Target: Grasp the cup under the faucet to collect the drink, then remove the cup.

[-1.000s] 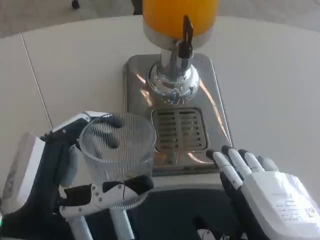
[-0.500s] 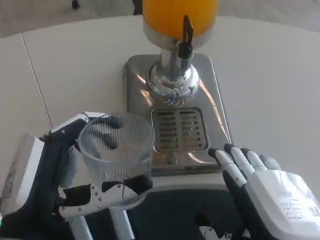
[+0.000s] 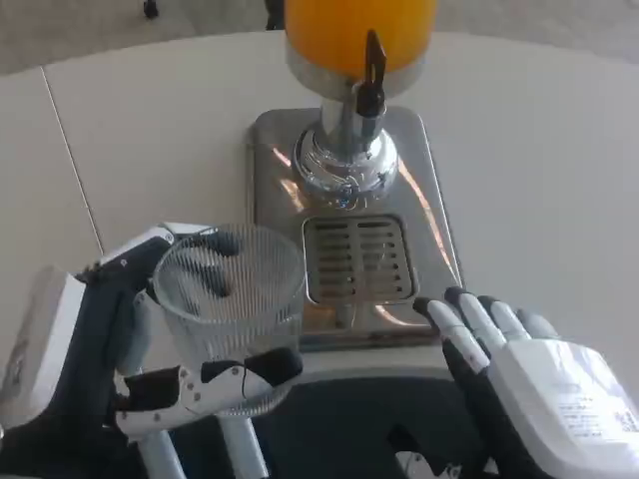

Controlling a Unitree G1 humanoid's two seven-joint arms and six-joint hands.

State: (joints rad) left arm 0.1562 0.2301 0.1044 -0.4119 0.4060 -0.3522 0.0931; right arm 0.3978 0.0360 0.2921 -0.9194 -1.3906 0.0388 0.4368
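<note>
Nearest the camera, at lower left, the left hand (image 3: 120, 349) wraps a clear ribbed cup (image 3: 232, 309); dark fingers (image 3: 205, 267) curl behind the glass and show through it, while the thumb (image 3: 215, 381) crosses the cup's lower front, so the cup is firmly gripped; it looks empty, though the ribbing makes that hard to confirm. To the right of that hand, across a dark gap, the right hand (image 3: 529, 384) hovers with its white back up and its fingers (image 3: 461, 324) stretched forward and slightly apart, holding nothing; the fingertips reach toward the near right corner of the steel base (image 3: 275, 170), not touching it. Just beyond and to the right of the cup sits the slotted drip grate (image 3: 359, 259), with the cup off to its left rather than over it. Farther ahead of both hands rises the chrome pedestal (image 3: 344, 160); above it the black faucet lever (image 3: 372, 75) stands upright against the orange drink tank (image 3: 339, 25). Under everything is the white table (image 3: 539, 140).
</note>
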